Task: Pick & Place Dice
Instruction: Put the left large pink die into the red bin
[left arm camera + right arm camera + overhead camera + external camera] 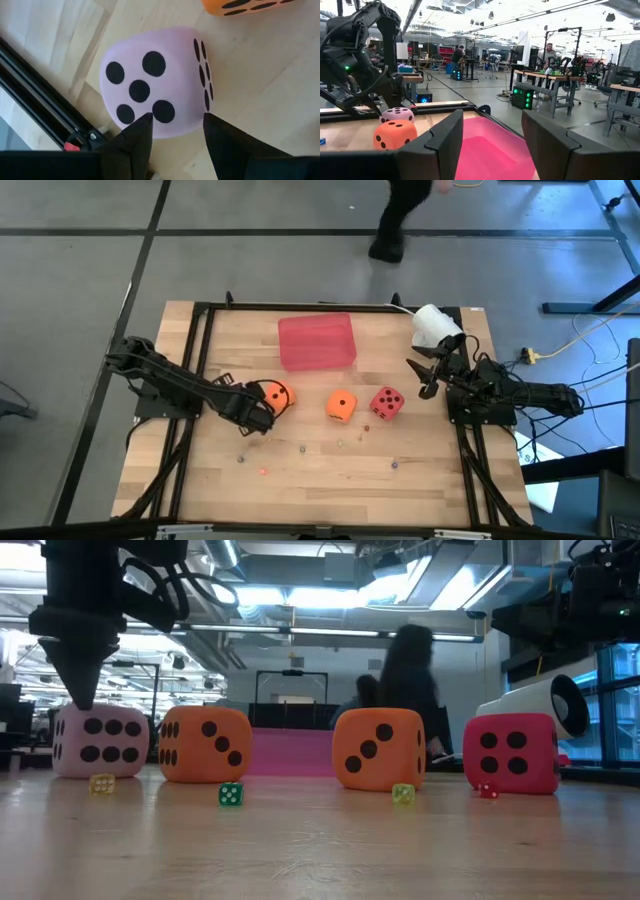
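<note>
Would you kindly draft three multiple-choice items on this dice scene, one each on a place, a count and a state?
1. Where is the left claw?
A. Above the pink die
B. Over the red tray
C. Beside the red die

2. How many big soft dice stand on the table?
A. Two
B. Four
C. Six

3. What is the state of the right claw?
A. Shut on an orange die
B. Open, holding nothing
C. Shut on the tray

Key: 1 A, the left wrist view looks straight down on the pink die between the fingers; 2 B, the low view shows pink, two orange and red; 3 B, its fingers stand apart with only the tray beyond.
</note>
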Robot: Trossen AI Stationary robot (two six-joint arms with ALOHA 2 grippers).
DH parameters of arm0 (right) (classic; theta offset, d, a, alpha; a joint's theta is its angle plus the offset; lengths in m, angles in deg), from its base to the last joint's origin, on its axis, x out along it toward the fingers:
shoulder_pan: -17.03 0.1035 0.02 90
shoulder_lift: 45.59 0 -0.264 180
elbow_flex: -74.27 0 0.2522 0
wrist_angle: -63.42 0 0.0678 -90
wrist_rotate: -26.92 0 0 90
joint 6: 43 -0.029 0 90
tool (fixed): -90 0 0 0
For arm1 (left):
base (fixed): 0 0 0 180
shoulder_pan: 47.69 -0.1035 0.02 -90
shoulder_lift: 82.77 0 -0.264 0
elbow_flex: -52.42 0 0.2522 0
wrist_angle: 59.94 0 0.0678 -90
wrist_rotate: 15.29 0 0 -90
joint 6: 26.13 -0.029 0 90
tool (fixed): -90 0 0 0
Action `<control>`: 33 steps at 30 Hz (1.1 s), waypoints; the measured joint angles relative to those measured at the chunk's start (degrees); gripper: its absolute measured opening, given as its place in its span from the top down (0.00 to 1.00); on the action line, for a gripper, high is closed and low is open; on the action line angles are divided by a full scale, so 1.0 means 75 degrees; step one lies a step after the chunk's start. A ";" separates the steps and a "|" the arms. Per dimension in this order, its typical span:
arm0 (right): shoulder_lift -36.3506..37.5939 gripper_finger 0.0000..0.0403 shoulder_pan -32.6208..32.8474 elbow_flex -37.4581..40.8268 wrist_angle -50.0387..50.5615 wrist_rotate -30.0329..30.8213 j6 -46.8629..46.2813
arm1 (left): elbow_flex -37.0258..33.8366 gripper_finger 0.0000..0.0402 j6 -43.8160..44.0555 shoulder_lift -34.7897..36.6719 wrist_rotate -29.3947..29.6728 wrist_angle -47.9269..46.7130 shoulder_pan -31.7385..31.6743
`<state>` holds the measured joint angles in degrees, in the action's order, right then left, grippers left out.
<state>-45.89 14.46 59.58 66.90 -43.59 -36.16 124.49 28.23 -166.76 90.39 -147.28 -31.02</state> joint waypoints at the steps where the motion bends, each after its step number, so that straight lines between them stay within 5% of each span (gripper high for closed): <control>1: 0.0000 0.49 0.0000 0.0000 0.0000 0.0000 -0.0001 | 0.0000 0.58 0.0095 0.0000 0.0036 0.0003 0.0000; 16: 0.0000 0.49 0.0000 0.0000 0.0000 0.0000 -0.0009 | -0.0524 0.61 0.0069 0.0041 0.0411 0.0306 0.0000; 33: 0.0000 0.49 0.0000 0.0000 0.0003 0.0000 -0.0044 | -0.0854 0.98 -0.0648 0.0023 0.0569 0.0599 -0.0023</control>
<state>-45.89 14.46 59.58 66.92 -43.59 -36.50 118.08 23.37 -166.59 94.66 -142.79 -31.20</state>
